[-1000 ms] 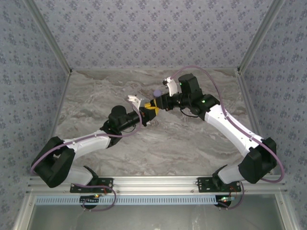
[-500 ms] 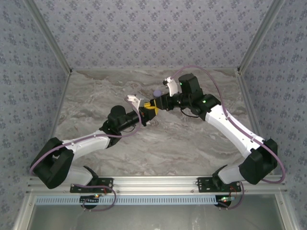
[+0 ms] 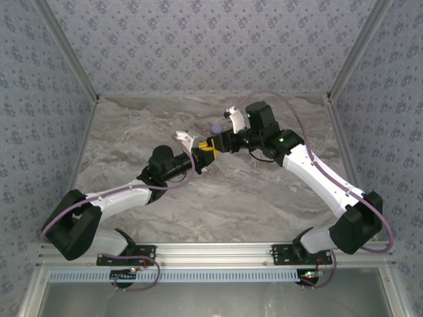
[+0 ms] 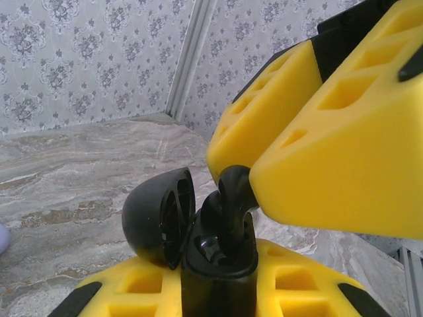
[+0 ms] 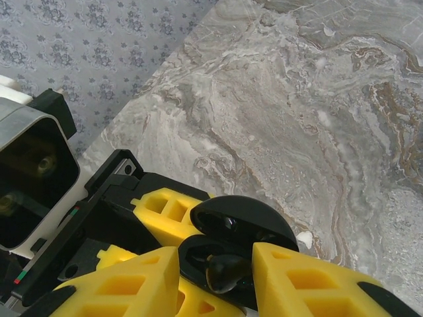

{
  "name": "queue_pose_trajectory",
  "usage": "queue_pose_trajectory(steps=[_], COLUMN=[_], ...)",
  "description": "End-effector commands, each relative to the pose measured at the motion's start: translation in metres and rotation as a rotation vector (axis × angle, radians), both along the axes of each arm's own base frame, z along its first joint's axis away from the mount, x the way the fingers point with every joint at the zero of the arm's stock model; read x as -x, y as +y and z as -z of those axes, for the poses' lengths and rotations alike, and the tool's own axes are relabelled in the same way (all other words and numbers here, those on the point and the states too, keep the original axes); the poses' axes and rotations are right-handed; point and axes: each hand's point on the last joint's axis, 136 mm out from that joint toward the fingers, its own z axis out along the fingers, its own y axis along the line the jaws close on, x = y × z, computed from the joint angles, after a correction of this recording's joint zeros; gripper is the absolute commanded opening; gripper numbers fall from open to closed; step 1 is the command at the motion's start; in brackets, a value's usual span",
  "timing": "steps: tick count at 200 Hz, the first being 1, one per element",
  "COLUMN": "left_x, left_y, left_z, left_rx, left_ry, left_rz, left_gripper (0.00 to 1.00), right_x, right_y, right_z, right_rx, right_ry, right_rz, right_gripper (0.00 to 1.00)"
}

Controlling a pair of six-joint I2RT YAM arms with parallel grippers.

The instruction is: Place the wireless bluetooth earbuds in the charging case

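While your left gripper (image 4: 218, 294) clamps the black case (image 4: 158, 218), the right gripper's (image 5: 215, 264) parted fingers may drag the earbud (image 4: 231, 198) out.

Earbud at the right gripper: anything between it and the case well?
Nothing visible. The black earbud, between the right gripper's parted fingers, already has its lower end in the open black case held by the left gripper; the lid is tipped back, clear.

Left fingers (image 4: 297, 285) clamped, right fingers (image 5: 305, 285) slightly parted, tips close together
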Motion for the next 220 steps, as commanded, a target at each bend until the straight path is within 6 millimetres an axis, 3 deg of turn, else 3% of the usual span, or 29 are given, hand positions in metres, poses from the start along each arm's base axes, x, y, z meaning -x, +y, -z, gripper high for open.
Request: queue_pose_trajectory(steps=[1, 86, 146, 220], left_x=[0.002, 0.008, 0.017, 0.022], left_y=[-0.001, -0.004, -0.009, -0.011], left_z=[-0.042, -0.047, -0.051, -0.049], left_rx=[0.06, 0.07, 0.071, 0.053], left_ry=[-0.102, -0.125, -0.146, -0.148], left_rz=[0.006, 0.044, 0.1, 0.132], left_gripper=[0.2, 0.2, 0.21, 0.21], right_x=[0.007, 0.012, 0.015, 0.015], right_y=[-0.001, 0.001, -0.003, -0.003], right_z=[-0.008, -0.001, 0.001, -0.002], right_rx=[0.017, 0.048, 0.091, 0.092], right_ry=[-0.008, 0.008, 0.0, -0.006], right_rz=[-0.014, -0.047, -0.063, -0.057], right_gripper=[0.36, 0.25, 0.25, 0.33])
